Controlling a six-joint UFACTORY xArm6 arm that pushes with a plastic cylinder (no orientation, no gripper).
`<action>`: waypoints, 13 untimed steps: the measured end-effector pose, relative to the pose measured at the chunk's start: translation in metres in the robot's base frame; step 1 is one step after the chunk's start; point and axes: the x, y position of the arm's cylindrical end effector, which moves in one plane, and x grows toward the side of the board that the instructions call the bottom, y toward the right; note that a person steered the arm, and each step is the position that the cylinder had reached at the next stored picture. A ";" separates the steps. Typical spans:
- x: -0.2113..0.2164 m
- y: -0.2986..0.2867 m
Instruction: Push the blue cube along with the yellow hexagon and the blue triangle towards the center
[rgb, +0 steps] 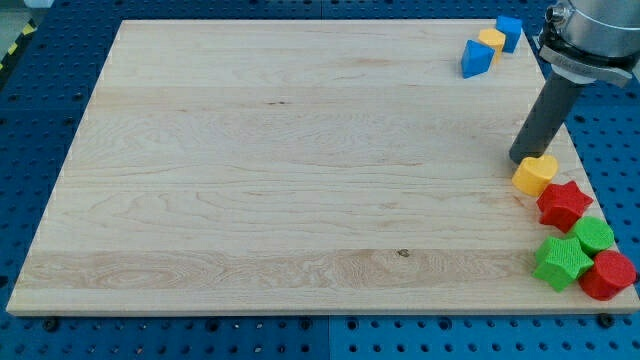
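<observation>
The blue cube (510, 31), the yellow hexagon (491, 40) and the blue triangle (476, 58) sit touching in a diagonal row at the view's top right corner of the wooden board (280, 170). My tip (520, 159) rests on the board well below them, near the right edge, just behind a yellow block (535, 174), at its back left. The dark rod rises from the tip toward the view's top right.
Below the yellow block, along the right edge, lie a red star (564, 204), a green block (594, 236), a green star (561, 261) and a red block (607, 275). A blue perforated table surrounds the board.
</observation>
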 end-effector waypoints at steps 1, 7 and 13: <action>-0.004 -0.001; -0.268 0.069; -0.170 0.017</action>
